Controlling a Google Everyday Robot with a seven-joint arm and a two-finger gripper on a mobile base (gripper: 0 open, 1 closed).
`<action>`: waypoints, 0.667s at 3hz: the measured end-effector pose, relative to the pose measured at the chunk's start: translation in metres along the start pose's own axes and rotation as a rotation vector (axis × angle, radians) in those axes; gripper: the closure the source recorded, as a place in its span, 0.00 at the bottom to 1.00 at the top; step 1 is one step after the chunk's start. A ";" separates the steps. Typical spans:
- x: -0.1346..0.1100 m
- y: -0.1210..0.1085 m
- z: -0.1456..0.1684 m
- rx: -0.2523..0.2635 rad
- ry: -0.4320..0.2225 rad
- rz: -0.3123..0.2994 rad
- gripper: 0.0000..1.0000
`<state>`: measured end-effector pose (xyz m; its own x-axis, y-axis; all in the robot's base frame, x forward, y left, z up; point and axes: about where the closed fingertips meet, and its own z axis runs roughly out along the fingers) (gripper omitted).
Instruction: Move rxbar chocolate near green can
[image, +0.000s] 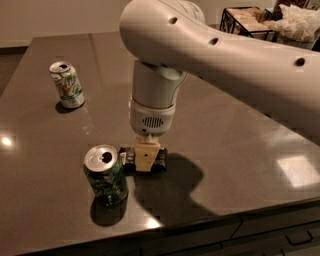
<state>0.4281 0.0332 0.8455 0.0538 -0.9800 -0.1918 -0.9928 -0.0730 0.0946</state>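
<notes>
The rxbar chocolate (129, 156) is a flat black bar lying on the dark table (220, 145), right beside the green can (105, 175). The green can stands upright at the front left, dark green with pale swirls and a silver top. My gripper (147, 160) points straight down over the middle of the bar, its tan fingers (146, 154) straddling it and hiding its centre. The bar's ends stick out on both sides. The bar's left end is a small gap away from the can.
A mostly white can (67, 84) with green and red print stands at the back left. A black wire basket (248, 21) and crumpled white bags (296, 22) sit beyond the table's far right corner. The table's front edge runs just below the green can.
</notes>
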 end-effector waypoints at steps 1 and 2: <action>-0.001 0.000 0.000 0.005 -0.002 0.000 0.38; -0.001 0.000 -0.001 0.010 -0.004 -0.001 0.15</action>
<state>0.4281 0.0343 0.8467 0.0542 -0.9792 -0.1954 -0.9938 -0.0719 0.0847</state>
